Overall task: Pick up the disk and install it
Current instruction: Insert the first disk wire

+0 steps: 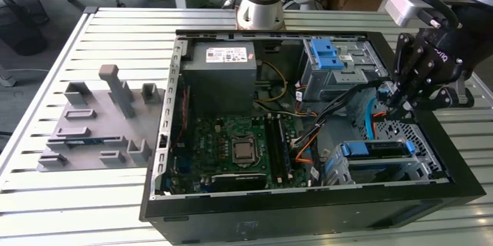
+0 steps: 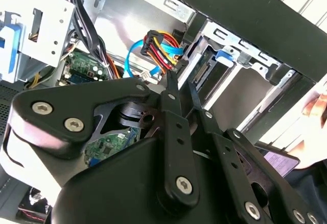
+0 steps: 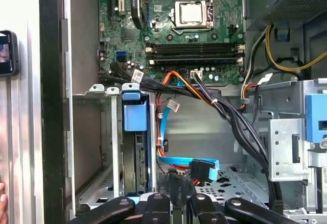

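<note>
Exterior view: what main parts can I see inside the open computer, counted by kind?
Power supply: 1
Motherboard: 1
Drive cage with blue latch: 1
Disk in blue carrier, sitting in the lower bay: 1
Total: 4

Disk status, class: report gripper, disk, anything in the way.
Gripper low over the open case. Disk sits in its bay, apart from gripper. Loose cables crowd beside the bay.
</note>
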Controlling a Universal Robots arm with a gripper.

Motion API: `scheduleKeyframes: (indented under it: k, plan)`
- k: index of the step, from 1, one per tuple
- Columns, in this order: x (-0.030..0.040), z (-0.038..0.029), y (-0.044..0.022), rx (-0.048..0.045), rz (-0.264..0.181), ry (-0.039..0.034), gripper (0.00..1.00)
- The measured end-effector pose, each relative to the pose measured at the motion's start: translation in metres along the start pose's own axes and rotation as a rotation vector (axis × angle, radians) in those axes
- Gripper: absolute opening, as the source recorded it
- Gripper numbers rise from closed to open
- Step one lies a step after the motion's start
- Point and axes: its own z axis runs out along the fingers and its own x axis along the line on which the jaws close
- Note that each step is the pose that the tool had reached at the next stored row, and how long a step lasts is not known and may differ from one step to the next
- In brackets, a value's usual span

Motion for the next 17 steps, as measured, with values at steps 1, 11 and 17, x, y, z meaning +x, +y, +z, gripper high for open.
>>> scheduleKeyframes:
  k: [1, 11, 17]
  plan:
    - [-0.0007, 0.0000, -0.0014, 0.0000, 0.001, 0.0000, 0.24]
    - [-0.0024, 0.0010, -0.0044, 0.0003, 0.003, 0.0066, 0.24]
    - [-0.0042, 0.0039, -0.0043, 0.0003, 0.004, 0.0085, 0.31]
